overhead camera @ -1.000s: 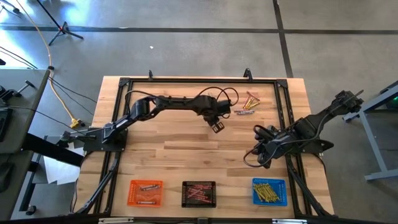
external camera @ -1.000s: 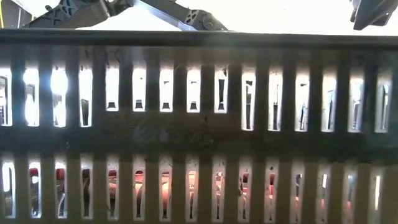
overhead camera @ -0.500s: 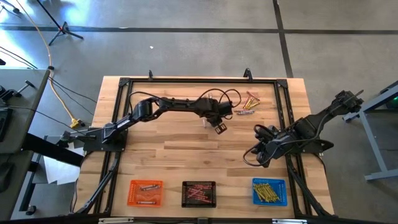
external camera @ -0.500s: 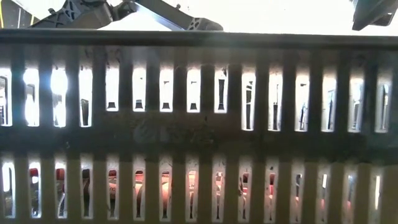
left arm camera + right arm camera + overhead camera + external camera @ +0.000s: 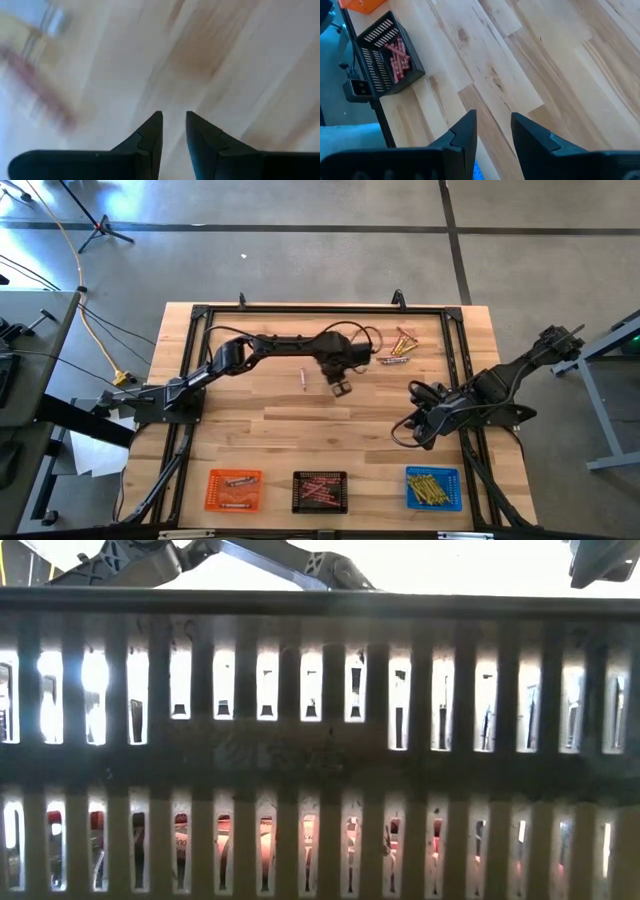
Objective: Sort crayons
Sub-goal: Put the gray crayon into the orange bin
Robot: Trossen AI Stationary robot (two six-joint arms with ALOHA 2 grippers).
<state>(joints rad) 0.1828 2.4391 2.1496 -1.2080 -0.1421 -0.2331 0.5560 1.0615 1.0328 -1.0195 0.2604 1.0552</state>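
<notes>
1. Wooden table (image 5: 270, 430): three square trays line its near edge, orange tray (image 5: 233, 489), black tray (image 5: 319, 491), blue tray (image 5: 432, 487), each holding crayons.
2. Left gripper (image 5: 340, 388): extended over the far middle of the table, fingers slightly parted, nothing between them.
3. Right gripper (image 5: 404, 431): waiting at the right side, fingers slightly parted, empty.
4. Loose crayons (image 5: 398, 346): a small pile near the far edge.
5. Single pink crayon (image 5: 304, 377): lying alone, just left of the left gripper.
</notes>
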